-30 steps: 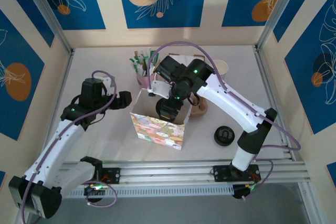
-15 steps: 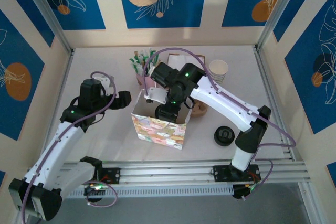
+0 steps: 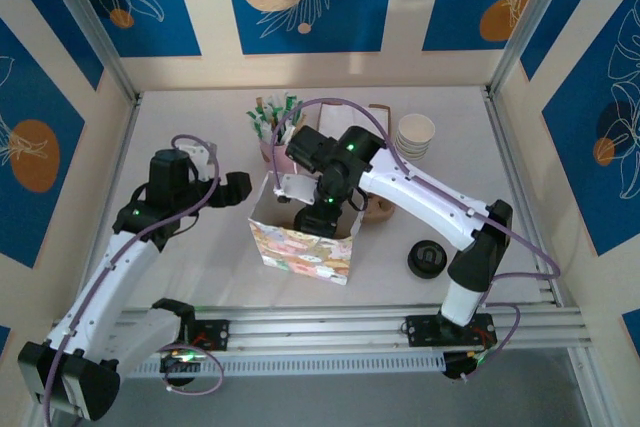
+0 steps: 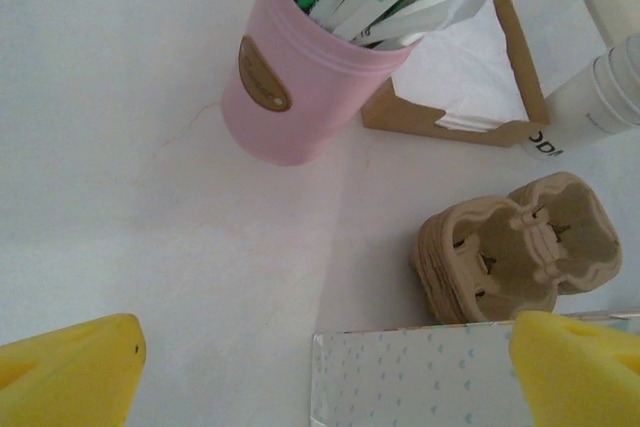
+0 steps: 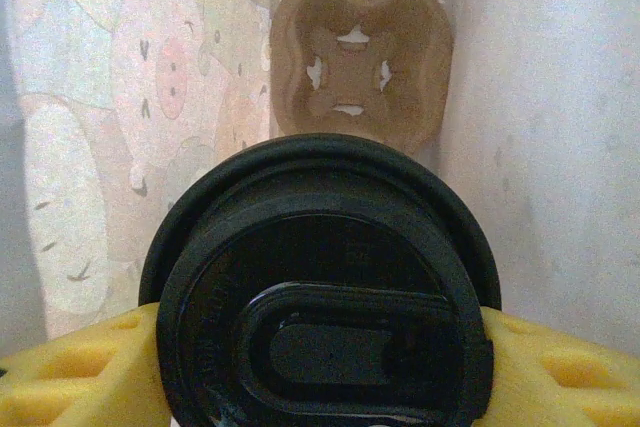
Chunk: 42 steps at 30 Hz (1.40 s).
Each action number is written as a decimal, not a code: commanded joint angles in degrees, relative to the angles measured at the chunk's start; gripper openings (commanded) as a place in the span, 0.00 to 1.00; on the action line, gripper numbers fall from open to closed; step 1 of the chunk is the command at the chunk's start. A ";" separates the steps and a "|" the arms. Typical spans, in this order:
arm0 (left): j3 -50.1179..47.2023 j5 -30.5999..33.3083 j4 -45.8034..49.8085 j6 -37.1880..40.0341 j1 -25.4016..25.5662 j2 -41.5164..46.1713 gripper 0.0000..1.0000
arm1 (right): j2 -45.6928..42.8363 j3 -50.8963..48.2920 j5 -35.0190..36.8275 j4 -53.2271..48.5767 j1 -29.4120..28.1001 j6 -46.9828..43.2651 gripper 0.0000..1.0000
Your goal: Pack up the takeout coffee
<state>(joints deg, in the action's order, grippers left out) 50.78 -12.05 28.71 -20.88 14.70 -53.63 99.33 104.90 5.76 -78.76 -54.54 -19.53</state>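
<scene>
Moved: right gripper (image 3: 320, 212) has sunk deeper into the patterned bag (image 3: 300, 250) than a second ago, and its arm now uncovers the white cup stack (image 3: 415, 134).
Right gripper: yellow fingers (image 5: 70, 367) clamp the takeout coffee (image 5: 325, 287) at its black lid.
Coffee position: inside the bag, above a pulp carrier (image 5: 360, 57) at the bottom, as the right wrist view shows; from overhead the arm covers the bag's mouth.
Left gripper (image 3: 233, 190): jaws wide, nothing between, just left of the bag.
Left wrist view: pink cup (image 4: 300, 97) of straws, stacked carriers (image 4: 515, 247) near the bag's edge.
</scene>
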 commanded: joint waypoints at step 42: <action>15.64 -14.18 17.07 9.85 3.19 -7.88 0.85 | -2.23 -6.55 0.95 2.30 -0.25 -0.28 0.53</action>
<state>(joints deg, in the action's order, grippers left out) 64.99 -28.71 43.99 -11.84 16.93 -61.34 99.20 99.35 6.70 -76.18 -54.54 -19.51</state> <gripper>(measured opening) 0.851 0.656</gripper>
